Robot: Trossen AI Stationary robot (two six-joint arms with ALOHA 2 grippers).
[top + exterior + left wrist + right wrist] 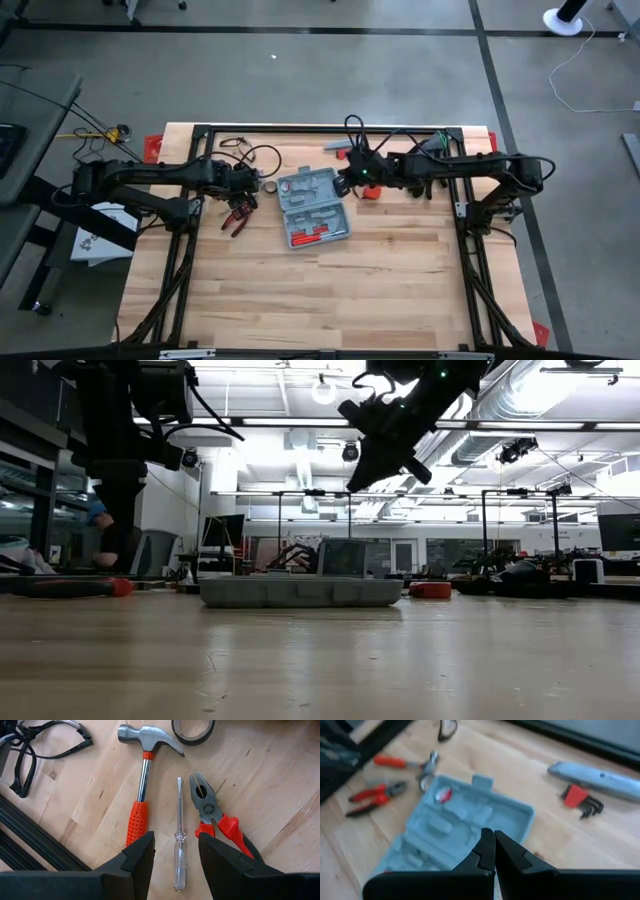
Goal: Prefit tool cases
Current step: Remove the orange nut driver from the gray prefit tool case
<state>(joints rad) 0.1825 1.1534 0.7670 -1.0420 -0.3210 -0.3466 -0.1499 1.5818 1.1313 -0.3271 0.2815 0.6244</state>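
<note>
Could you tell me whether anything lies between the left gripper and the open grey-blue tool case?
Yes. The left gripper hovers open over a clear-handled screwdriver, beside a red-handled hammer and red-handled pliers. A roll of dark tape lies between those tools and the grey-blue plastic tool case.

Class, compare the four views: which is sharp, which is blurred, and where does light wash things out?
Left wrist view: sharp on the screwdriver. Right wrist view: soft, the tool case smeared. Low view: ceiling lights glare, arms dark silhouettes. High view: evenly lit.
</note>
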